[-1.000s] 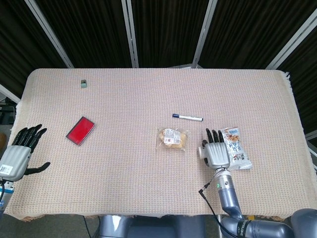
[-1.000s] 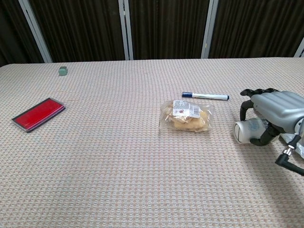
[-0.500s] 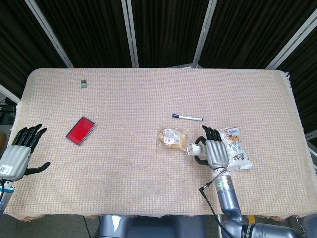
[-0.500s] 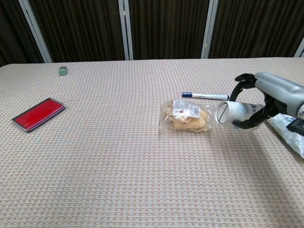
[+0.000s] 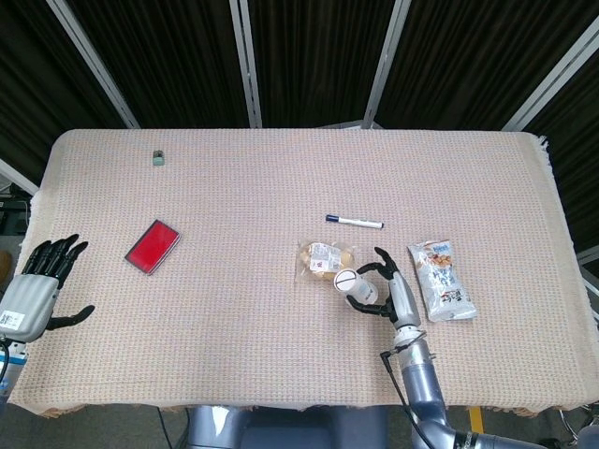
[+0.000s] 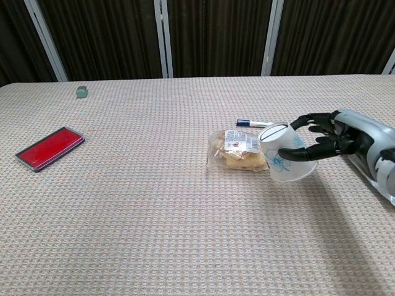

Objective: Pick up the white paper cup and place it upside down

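Note:
My right hand [image 5: 388, 292] [image 6: 333, 139] holds the white paper cup [image 5: 353, 286] [image 6: 284, 154] above the table, right of the snack bag. The cup has a blue flower print and is tilted, its closed base pointing up and left and its mouth down toward the cloth. Fingers wrap around the cup's side. My left hand [image 5: 36, 288] hovers at the table's left edge in the head view, fingers apart and holding nothing; the chest view does not show it.
A clear bag of snacks [image 5: 325, 261] [image 6: 241, 150] lies just left of the cup. A blue-capped marker [image 5: 355, 222] [image 6: 249, 123] lies behind it. A snack packet [image 5: 439, 280] sits to the right, a red case [image 5: 153, 246] [image 6: 50, 147] and small green block [image 5: 159, 157] [image 6: 81, 92] to the left.
My right hand lifted the cup off the cloth, carried it left toward the snack bag and rotated it from lying sideways to nearly mouth-down. The left hand stayed still.

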Tool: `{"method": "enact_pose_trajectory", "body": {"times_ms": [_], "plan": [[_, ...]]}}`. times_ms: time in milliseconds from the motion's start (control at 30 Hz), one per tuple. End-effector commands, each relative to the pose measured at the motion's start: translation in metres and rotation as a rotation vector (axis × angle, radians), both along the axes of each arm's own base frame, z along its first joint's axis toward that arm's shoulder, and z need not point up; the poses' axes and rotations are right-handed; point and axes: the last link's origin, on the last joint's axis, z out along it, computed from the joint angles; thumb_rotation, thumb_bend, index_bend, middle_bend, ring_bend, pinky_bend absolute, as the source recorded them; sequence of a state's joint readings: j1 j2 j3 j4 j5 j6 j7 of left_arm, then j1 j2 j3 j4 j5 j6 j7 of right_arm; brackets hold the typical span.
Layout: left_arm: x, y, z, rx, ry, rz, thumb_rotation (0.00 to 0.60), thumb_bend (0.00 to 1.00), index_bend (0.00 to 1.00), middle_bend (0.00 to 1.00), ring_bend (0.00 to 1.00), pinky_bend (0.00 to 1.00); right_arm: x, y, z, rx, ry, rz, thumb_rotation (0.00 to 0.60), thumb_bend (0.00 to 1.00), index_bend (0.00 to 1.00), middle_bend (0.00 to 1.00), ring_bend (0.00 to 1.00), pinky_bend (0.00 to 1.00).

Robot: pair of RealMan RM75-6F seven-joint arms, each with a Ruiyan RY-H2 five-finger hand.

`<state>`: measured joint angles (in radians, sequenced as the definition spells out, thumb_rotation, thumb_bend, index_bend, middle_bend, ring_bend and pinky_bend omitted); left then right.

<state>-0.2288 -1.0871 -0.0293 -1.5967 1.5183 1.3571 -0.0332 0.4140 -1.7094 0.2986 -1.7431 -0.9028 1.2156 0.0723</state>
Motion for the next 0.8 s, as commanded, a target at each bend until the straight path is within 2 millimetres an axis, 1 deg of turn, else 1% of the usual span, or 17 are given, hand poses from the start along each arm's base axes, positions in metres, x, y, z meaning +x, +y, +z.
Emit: {"method": "enact_pose_trajectory", "body": {"times_ms": [33, 300, 567, 700, 800], "plan": [[0.0, 0.0, 0.0, 0.0, 0.0, 0.0, 0.6, 0.13, 0.0, 0.0, 0.0, 0.0, -0.002, 0.002, -0.007, 0.007, 0.0, -0.008, 0.6, 0.09, 0.43, 0.03, 0.0, 0.0], [0.0, 0.0, 0.0, 0.0, -0.001, 0.0, 0.6, 0.13, 0.0, 0.0, 0.0, 0.0, -0.013, 0.006, -0.018, 0.026, 0.045, -0.035, 0.6, 0.1, 0.43, 0.03, 0.0, 0.0], [0.0, 0.0, 0.0, -0.001, -0.002, 0.0, 0.6, 0.13, 0.0, 0.0, 0.0, 0.0, -0.031, 0.009, -0.018, 0.026, 0.115, -0.071, 0.6, 0.13, 0.43, 0.02, 0.0, 0.0], [0.0, 0.0, 0.0, -0.001, -0.002, 0.0, 0.6, 0.13, 0.0, 0.0, 0.0, 0.0, -0.041, 0.013, -0.013, -0.013, 0.184, -0.079, 0.6, 0.14, 0.39, 0.0, 0.0, 0.0], [0.0, 0.0, 0.0, -0.001, -0.002, 0.0, 0.6, 0.13, 0.0, 0.0, 0.0, 0.0, -0.043, 0.015, -0.011, -0.021, 0.196, -0.081, 0.6, 0.14, 0.31, 0.0, 0.0, 0.0]]}}
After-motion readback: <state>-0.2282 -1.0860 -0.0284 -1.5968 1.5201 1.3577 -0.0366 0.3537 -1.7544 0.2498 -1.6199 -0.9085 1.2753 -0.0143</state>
